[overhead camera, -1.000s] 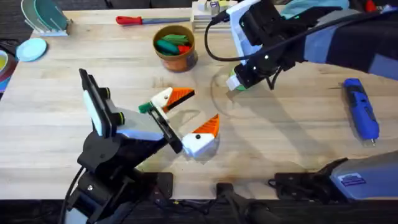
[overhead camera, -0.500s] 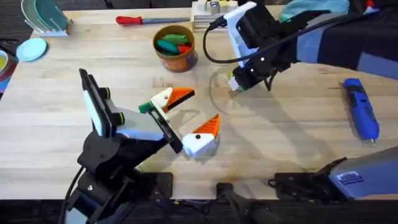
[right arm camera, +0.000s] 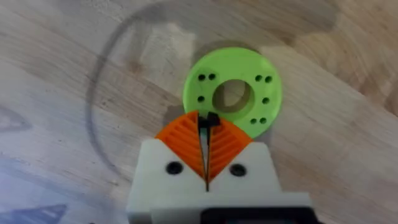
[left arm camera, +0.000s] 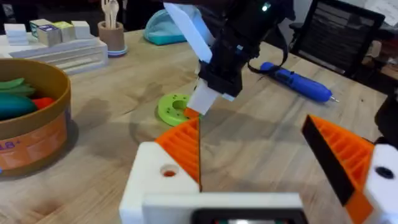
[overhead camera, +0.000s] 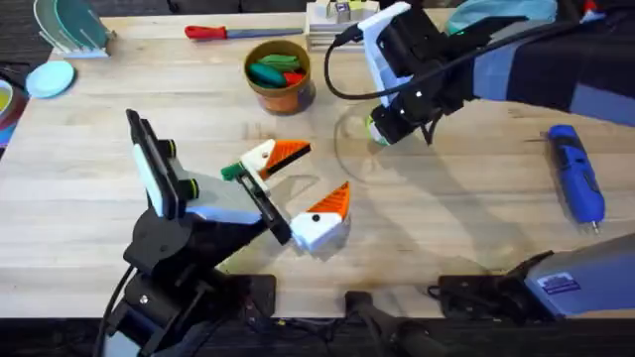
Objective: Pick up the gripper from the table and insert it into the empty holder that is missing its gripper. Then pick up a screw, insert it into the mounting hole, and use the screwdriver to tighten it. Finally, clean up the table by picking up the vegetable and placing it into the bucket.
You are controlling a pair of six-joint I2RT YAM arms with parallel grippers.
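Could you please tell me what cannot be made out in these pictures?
- small dark piece, right wrist view: pinched in the shut right pincer, too small to identify.
- green disc, overhead view: mostly covered by the right pincer.
- bucket, left wrist view: cut off by the picture's edge; its contents are too small to name overhead.

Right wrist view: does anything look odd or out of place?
Nothing is spilled or damaged. One oddity: the right gripper is shut on a small dark piece, possibly a screw, right at the edge of the green disc.
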